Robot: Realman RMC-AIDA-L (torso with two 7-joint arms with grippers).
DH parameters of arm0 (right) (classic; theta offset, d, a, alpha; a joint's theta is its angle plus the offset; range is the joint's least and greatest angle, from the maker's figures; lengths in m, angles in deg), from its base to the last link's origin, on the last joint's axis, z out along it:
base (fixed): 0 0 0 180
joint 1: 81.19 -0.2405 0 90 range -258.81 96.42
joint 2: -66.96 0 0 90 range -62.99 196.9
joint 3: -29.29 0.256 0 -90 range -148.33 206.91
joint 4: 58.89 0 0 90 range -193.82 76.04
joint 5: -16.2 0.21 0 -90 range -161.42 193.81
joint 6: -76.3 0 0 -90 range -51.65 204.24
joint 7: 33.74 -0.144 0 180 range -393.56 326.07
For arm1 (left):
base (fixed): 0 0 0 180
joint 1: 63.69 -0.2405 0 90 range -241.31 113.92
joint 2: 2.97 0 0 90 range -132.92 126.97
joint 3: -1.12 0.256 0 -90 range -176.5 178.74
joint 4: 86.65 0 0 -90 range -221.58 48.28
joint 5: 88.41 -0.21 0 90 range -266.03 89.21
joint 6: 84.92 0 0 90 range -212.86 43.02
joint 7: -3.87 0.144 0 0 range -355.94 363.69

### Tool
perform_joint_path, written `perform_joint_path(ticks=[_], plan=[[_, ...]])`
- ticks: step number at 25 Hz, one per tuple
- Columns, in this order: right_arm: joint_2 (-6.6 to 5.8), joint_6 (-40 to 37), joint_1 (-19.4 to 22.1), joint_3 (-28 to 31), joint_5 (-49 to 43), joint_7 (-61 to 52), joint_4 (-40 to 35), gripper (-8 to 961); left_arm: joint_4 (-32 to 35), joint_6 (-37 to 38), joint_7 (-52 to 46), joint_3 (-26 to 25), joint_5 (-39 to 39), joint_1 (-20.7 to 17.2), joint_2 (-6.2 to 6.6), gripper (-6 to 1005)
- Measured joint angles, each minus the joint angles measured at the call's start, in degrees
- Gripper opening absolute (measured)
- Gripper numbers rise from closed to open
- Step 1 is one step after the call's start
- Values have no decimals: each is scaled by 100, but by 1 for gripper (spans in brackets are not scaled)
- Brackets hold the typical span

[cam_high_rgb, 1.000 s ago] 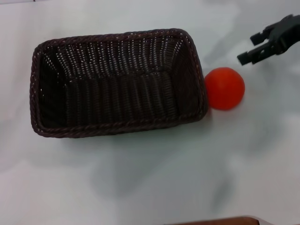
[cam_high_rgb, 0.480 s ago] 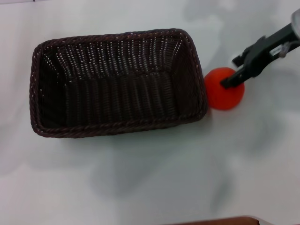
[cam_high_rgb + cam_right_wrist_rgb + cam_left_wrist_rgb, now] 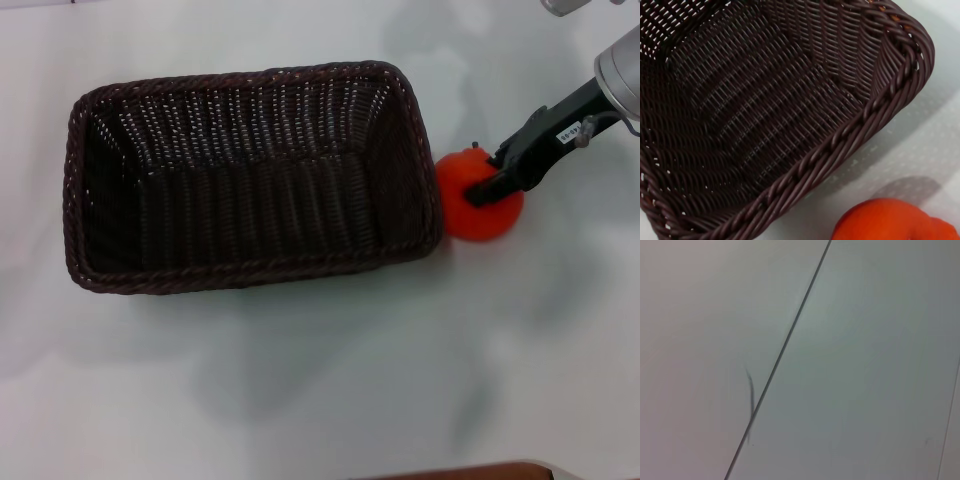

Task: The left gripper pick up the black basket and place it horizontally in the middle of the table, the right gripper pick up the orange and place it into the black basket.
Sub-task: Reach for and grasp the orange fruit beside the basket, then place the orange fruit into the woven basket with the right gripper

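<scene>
I see one basket (image 3: 250, 175) centre-left on the table (image 3: 320, 380) and one orange (image 3: 478, 195) right of it, right claw (image 3: 495, 175) over it, grip unclear.

One basket (image 3: 250, 175), one orange (image 3: 470, 205), one gripper (image 3: 500, 175), all on one table (image 3: 320, 380).

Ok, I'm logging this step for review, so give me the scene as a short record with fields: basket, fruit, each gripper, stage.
basket: black basket lying lengthwise on the table, nothing inside
fruit: orange on the table just outside the basket's right end
right gripper: right gripper down at the orange's top, grip not confirmed
left gripper: not in view
stage: basket placed; orange not yet in it
</scene>
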Motion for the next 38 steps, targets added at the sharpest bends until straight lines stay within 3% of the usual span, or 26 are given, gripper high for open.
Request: perform_joint_path(ticks=[18, 23, 27, 30, 34, 38], plan=[[-11, -42, 35, 58, 9, 28, 9, 261, -64, 90, -20, -3, -1, -49, 0, 539], [-61, -48, 82, 431, 16, 59, -74, 208, -64, 90, -29, -4, -1, -69, 0, 539], [-164, -56, 142, 1178, 169, 149, -228, 174, -64, 98, -110, -30, 13, -94, 0, 539], [-280, -180, 320, 1629, 906, 330, -488, 160, -59, 107, -142, -105, 16, -113, 0, 539], [-516, -471, 553, 1816, 2776, 534, -559, 142, -57, 133, -143, -166, 17, -134, 0, 539], [-474, -765, 549, 1657, 4203, 854, -409, 118, -55, 134, -144, -217, 18, -146, 0, 539]])
